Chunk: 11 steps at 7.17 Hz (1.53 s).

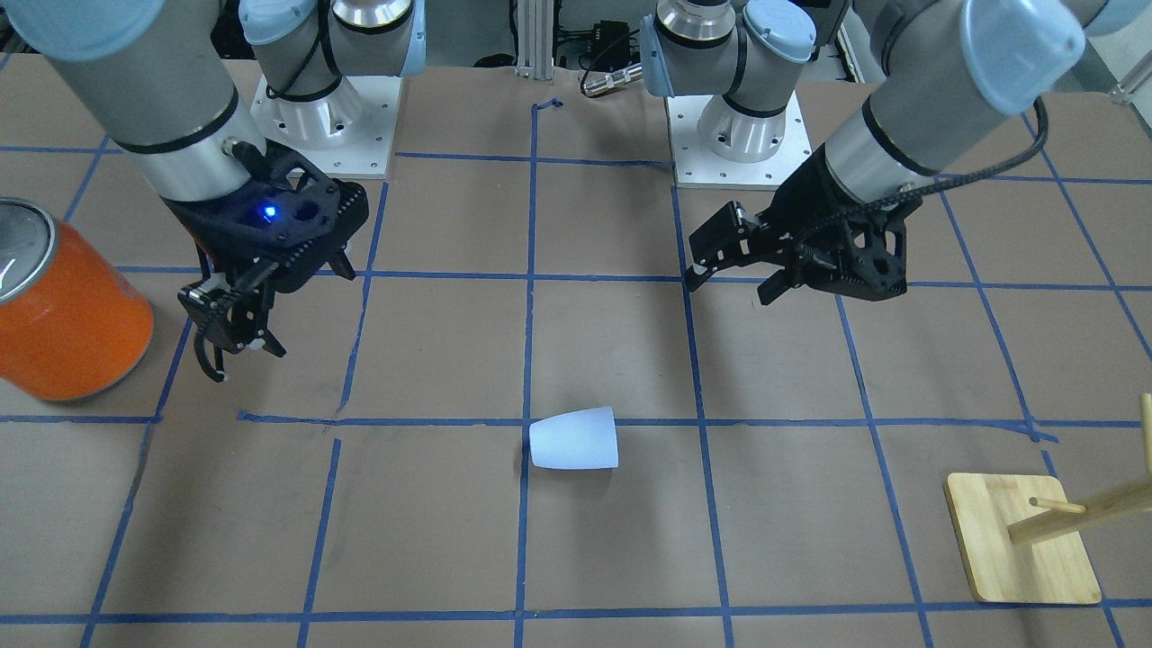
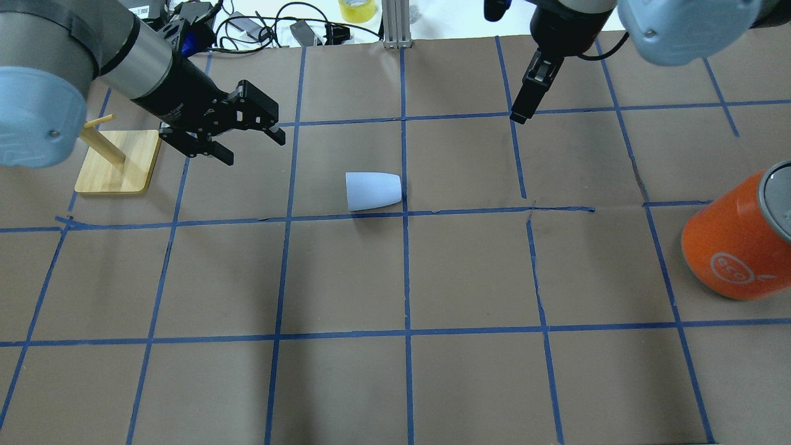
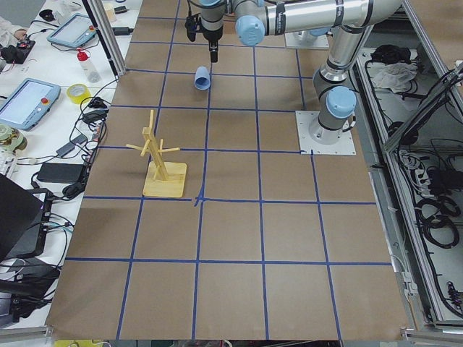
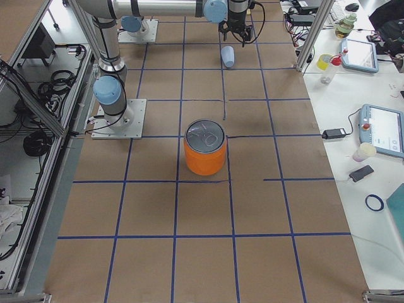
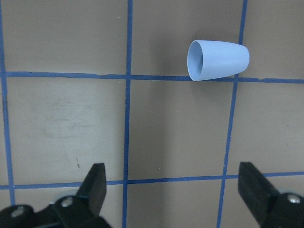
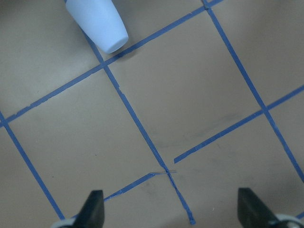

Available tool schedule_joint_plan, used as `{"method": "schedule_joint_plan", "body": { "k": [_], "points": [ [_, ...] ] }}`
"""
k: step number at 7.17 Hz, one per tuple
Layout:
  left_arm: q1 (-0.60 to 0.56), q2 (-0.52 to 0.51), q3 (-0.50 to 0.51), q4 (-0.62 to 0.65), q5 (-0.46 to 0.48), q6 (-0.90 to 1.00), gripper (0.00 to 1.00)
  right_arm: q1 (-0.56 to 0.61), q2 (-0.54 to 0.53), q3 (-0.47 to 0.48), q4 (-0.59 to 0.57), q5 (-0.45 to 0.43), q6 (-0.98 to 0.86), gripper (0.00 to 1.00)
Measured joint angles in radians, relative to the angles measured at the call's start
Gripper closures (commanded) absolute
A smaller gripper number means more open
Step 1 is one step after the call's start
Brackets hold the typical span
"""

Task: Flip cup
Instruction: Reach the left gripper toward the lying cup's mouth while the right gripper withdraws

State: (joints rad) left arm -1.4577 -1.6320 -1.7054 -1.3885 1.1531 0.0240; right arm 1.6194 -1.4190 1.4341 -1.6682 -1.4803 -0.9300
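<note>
The pale blue cup (image 1: 574, 438) lies on its side on the brown table near the middle, its open wide end toward my left arm's side. It also shows in the overhead view (image 2: 373, 191), the left wrist view (image 5: 217, 60) and the right wrist view (image 6: 97, 23). My left gripper (image 1: 731, 286) is open and empty, hovering above the table behind and to the side of the cup (image 2: 253, 147). My right gripper (image 1: 241, 355) is open and empty, hovering on the other side (image 2: 522, 114), well apart from the cup.
A large orange can (image 1: 67, 306) with a silver lid stands on the table on my right arm's side (image 2: 738, 241). A wooden peg stand (image 1: 1021, 540) sits on my left arm's side (image 2: 117, 162). Blue tape lines grid the table.
</note>
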Motion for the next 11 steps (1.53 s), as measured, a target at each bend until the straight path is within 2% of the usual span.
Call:
{"method": "schedule_joint_plan", "body": {
  "k": [3,4,6,8,11],
  "points": [
    [0.012,-0.145,-0.119,0.271,-0.217,0.018,0.0,-0.003,-0.05,0.016,0.011,-0.006,0.444,0.0],
    [0.012,-0.198,-0.129,0.329,-0.257,0.02,0.0,-0.002,-0.065,0.019,0.014,-0.01,0.552,0.0],
    [0.012,-0.298,-0.144,0.45,-0.316,0.023,0.0,-0.001,-0.096,0.037,0.04,-0.082,0.736,0.0],
    [0.012,-0.356,-0.152,0.493,-0.411,0.024,0.0,-0.002,-0.121,0.06,0.093,-0.118,0.795,0.0],
    [0.011,-0.426,-0.184,0.592,-0.436,0.024,0.0,-0.001,-0.129,0.071,0.105,-0.116,0.832,0.0]
  ]
}}
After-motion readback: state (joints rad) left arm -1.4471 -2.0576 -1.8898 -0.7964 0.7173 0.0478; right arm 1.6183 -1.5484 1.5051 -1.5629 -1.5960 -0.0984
